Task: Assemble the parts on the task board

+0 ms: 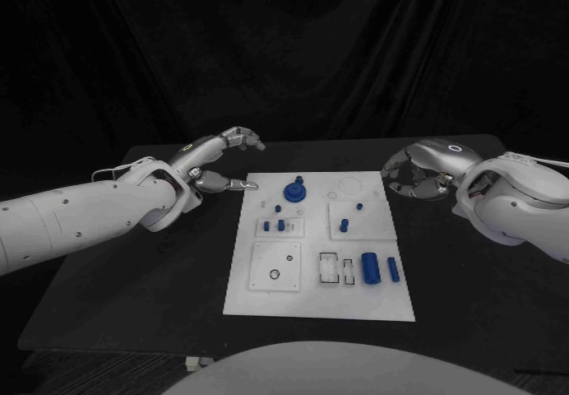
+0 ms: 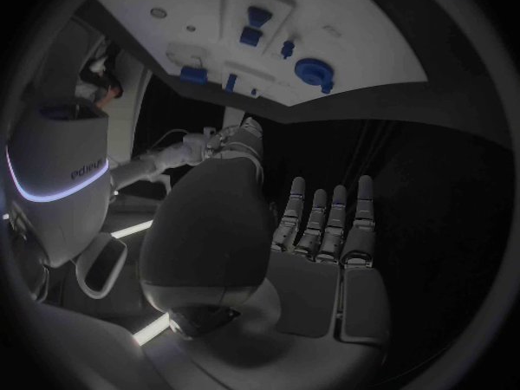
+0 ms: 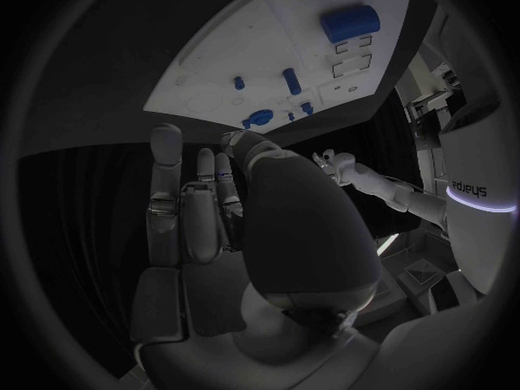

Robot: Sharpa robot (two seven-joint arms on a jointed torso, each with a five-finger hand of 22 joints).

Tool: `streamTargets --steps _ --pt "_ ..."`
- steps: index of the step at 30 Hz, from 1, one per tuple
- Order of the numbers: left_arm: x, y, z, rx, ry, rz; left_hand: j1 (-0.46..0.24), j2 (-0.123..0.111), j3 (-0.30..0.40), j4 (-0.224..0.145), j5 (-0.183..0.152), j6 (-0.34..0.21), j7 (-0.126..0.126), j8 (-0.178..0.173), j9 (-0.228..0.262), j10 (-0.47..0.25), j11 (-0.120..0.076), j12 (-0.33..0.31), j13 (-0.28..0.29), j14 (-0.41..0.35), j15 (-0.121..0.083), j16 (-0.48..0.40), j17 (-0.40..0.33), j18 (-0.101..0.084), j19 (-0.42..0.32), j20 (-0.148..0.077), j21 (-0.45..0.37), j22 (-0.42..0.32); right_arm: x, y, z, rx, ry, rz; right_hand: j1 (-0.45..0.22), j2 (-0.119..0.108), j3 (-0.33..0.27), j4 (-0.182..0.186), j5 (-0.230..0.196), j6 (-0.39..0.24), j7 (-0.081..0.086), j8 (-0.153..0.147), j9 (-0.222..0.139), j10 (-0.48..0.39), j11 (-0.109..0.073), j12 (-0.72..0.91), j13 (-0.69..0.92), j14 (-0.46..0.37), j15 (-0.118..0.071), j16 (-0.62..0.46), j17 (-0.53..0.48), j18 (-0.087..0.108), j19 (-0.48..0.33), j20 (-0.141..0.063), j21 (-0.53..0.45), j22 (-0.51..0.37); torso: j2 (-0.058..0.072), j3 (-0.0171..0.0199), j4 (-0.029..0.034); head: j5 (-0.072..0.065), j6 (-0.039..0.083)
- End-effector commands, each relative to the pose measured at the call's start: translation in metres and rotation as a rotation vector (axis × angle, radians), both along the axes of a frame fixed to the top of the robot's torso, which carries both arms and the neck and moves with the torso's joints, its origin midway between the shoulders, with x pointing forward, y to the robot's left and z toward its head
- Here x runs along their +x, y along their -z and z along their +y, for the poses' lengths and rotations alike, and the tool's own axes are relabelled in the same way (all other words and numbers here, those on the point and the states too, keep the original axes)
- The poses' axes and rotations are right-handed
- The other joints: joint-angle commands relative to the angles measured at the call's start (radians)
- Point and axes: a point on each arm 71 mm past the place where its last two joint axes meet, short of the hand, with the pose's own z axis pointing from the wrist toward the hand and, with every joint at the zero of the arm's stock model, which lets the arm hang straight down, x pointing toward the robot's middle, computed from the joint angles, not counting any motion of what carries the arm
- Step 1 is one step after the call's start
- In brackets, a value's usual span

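The white task board point(image 1: 270, 298) lies in the middle of the black table. A blue round part with a peg point(image 1: 293, 193) stands near its far edge, small blue pegs point(image 1: 274, 225) sit in the middle row, and two blue cylinders point(image 1: 371, 268) lie at the near right. My left hand point(image 1: 216, 169) hovers just off the board's far left corner, fingers spread, holding nothing. My right hand point(image 1: 415, 174) hangs off the far right corner, fingers apart and empty. The left wrist view shows the left hand point(image 2: 325, 225) with the board point(image 2: 358, 69) beyond it; the right hand point(image 3: 200, 208) faces the board point(image 3: 217, 69).
Bare black tabletop point(image 1: 142, 280) surrounds the board on both sides. Recessed square plates and slots point(image 1: 275, 265) mark the board's near half. The table's far edge runs behind both hands.
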Motion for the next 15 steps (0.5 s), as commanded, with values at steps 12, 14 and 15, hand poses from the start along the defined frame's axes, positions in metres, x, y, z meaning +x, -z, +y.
streamTargets --steps 12,14,15 --pt "-0.002 -0.006 -0.002 -0.519 0.063 0.21 0.077 0.143 -0.027 -0.011 0.123 -0.003 0.064 0.091 -0.078 -0.048 -0.02 -0.072 -0.213 -0.09 -0.026 -0.182 -0.162 -0.001 -0.141 0.02 0.002 -0.126 0.001 0.018 0.015 -0.183 -0.055 0.008 -0.048 -0.017 -0.001 -0.008 -0.023 -0.014 -0.029 -0.018 0.014 -0.006 0.0 -0.026 -0.059 0.002 0.009 0.001 0.0 0.019 0.006 0.005 -0.005 0.03 0.019 -0.0529 0.0587 -0.075 0.0" --pt "-0.002 -0.006 -0.002 -0.523 0.064 0.211 0.081 0.147 -0.027 -0.011 0.124 -0.002 0.068 0.093 -0.082 -0.048 -0.021 -0.07 -0.217 -0.088 -0.025 -0.181 -0.162 0.001 -0.14 0.021 0.002 -0.128 0.001 0.02 0.017 -0.187 -0.059 0.012 -0.054 -0.018 -0.005 -0.008 -0.037 -0.015 -0.028 -0.021 0.015 -0.004 0.001 -0.027 -0.064 0.002 0.009 0.001 -0.001 0.018 0.008 0.006 -0.005 0.029 0.021 -0.0568 0.0634 -0.082 0.0" --pt "-0.003 -0.006 -0.002 -0.524 0.065 0.212 0.083 0.151 -0.027 -0.011 0.125 -0.001 0.07 0.095 -0.084 -0.048 -0.021 -0.068 -0.22 -0.087 -0.024 -0.181 -0.162 0.002 -0.139 0.021 0.002 -0.13 0.001 0.021 0.018 -0.19 -0.061 0.016 -0.058 -0.019 -0.007 -0.008 -0.046 -0.015 -0.028 -0.022 0.016 -0.004 0.001 -0.027 -0.067 0.003 0.009 0.001 -0.001 0.019 0.008 0.006 -0.009 0.028 0.022 -0.0588 0.0666 -0.086 0.0"
